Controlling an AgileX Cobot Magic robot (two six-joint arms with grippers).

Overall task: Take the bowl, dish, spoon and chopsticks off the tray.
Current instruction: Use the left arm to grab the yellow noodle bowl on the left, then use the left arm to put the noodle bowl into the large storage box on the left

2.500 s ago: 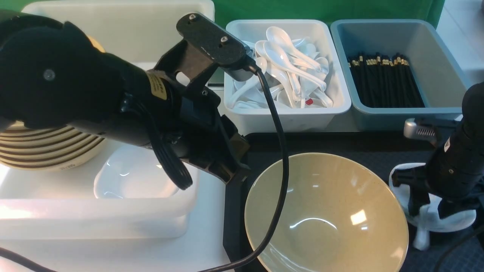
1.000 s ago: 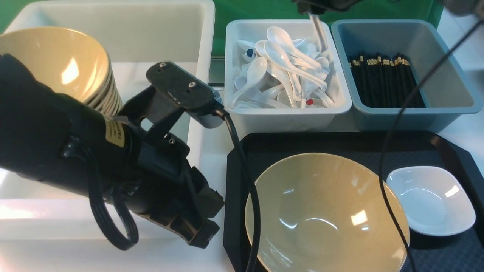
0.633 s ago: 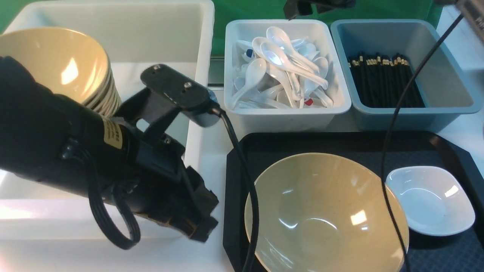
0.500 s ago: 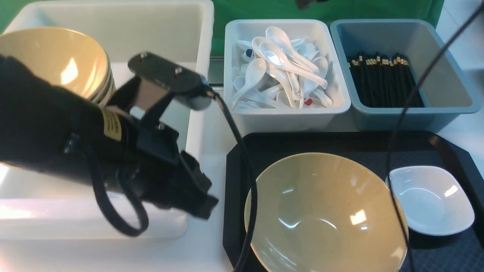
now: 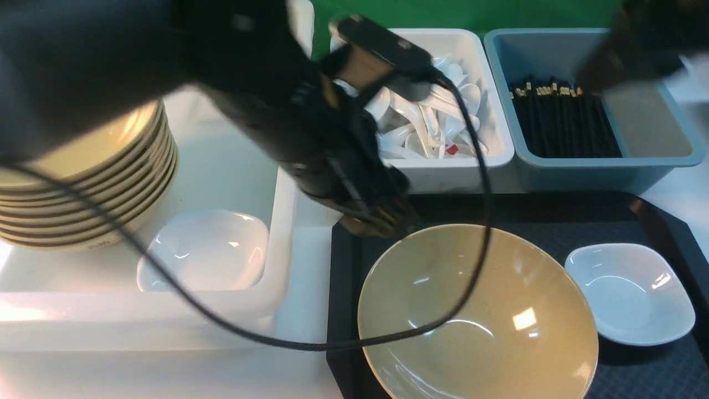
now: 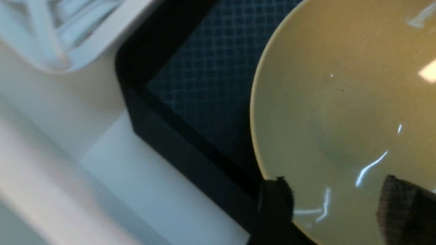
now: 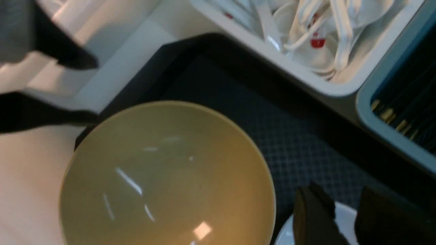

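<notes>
The tan-yellow bowl (image 5: 487, 327) sits on the left of the black tray (image 5: 554, 213). The small white dish (image 5: 628, 293) sits on the tray to its right. My left gripper (image 5: 382, 219) is open at the bowl's far-left rim. In the left wrist view (image 6: 335, 200) one finger (image 6: 276, 200) is just outside the rim and the other is over the bowl's (image 6: 340, 102) inside. My right gripper (image 7: 344, 221) is part open, high up by the chopstick tub. No spoon or chopsticks show on the tray.
A large white tub (image 5: 277, 221) on the left holds a stack of tan bowls (image 5: 83, 183) and a white dish (image 5: 205, 249). Behind the tray are a white tub (image 5: 443, 169) of spoons and a blue-grey tub (image 5: 609, 166) of chopsticks. The left arm's cable (image 5: 482, 210) loops over the bowl.
My left arm has swung right from in front of the white tub to the bowl's far-left rim. My right arm has risen to the upper right, by the chopstick tub.
</notes>
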